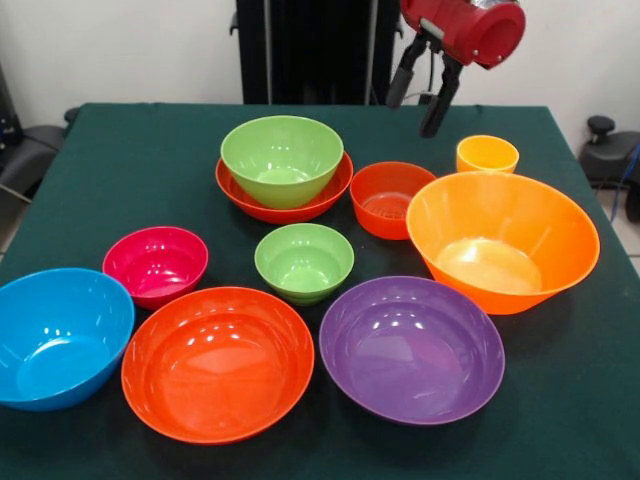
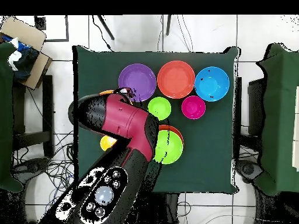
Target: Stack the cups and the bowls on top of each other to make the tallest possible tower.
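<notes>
Dark green tablecloth point(image 1: 590, 400): gripper point(image 1: 422, 100) hangs empty, fingers apart, above and in front of the small yellow-orange cup point(image 1: 487, 154), itself just behind the large orange bowl point(image 1: 503, 240); the cup looks light, stiff, glossy-slick, probably best pinched across its rim.

A dark green cloth covers the worktop point(image 1: 580, 400) edge to edge. Under it lies a pale tiled floor point(image 2: 198, 35), with loose black cables point(image 2: 55, 169) trailing beside the worktop. An open cardboard box point(image 2: 26, 41) with blue stuff inside sits off one corner. Green-draped furniture point(image 2: 280, 116) stands on the opposite side, and a black upright stand waits by the wall.
</notes>
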`<control>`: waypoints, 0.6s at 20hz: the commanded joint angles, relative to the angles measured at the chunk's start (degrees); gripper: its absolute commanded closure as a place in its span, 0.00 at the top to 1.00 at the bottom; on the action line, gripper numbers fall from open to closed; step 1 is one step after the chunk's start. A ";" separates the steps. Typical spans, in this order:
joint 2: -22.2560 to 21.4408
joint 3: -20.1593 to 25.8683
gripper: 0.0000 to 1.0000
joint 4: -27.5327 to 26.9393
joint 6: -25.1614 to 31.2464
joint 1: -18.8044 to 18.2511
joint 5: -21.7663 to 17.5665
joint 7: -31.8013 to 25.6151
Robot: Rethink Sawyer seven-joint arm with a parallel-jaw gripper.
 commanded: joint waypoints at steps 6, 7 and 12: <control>6.64 2.31 1.00 -10.54 11.50 0.49 3.54 17.93; 6.85 2.20 1.00 -11.22 12.06 0.46 3.81 18.35; 8.14 1.35 1.00 -14.04 14.11 0.78 4.88 20.54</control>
